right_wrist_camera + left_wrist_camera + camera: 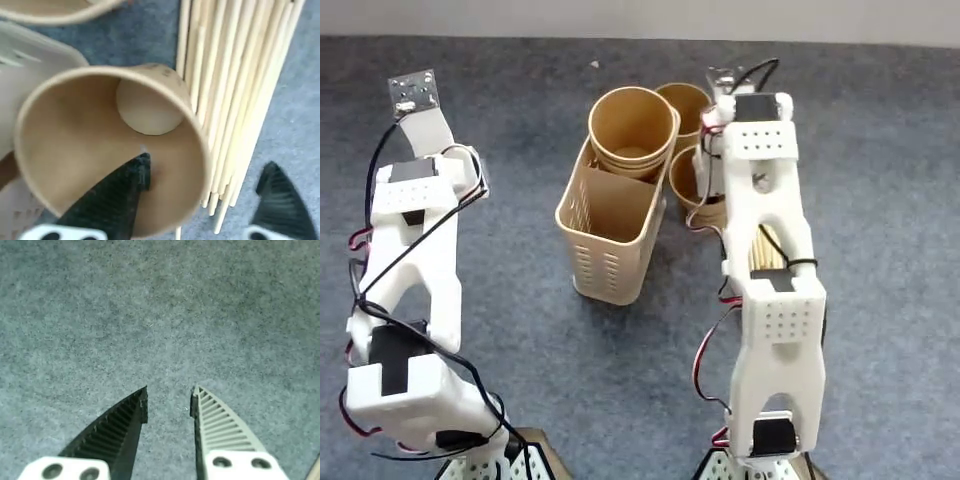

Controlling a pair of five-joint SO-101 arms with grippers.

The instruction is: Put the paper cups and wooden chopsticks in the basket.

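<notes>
Prob. cup pick-up: R gripper (200,192) spread, one finger inside paper cup (75,135). Next needs: pinch wall, carry to basket (605,265). L gripper (168,400) spread over carpet (150,315).

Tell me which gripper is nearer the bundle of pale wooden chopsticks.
Right. The right gripper spans the ends of the wooden chopsticks, one finger inside the tan paper cup beside them. The left gripper hangs over grey carpet, left of the beige slotted basket.
</notes>
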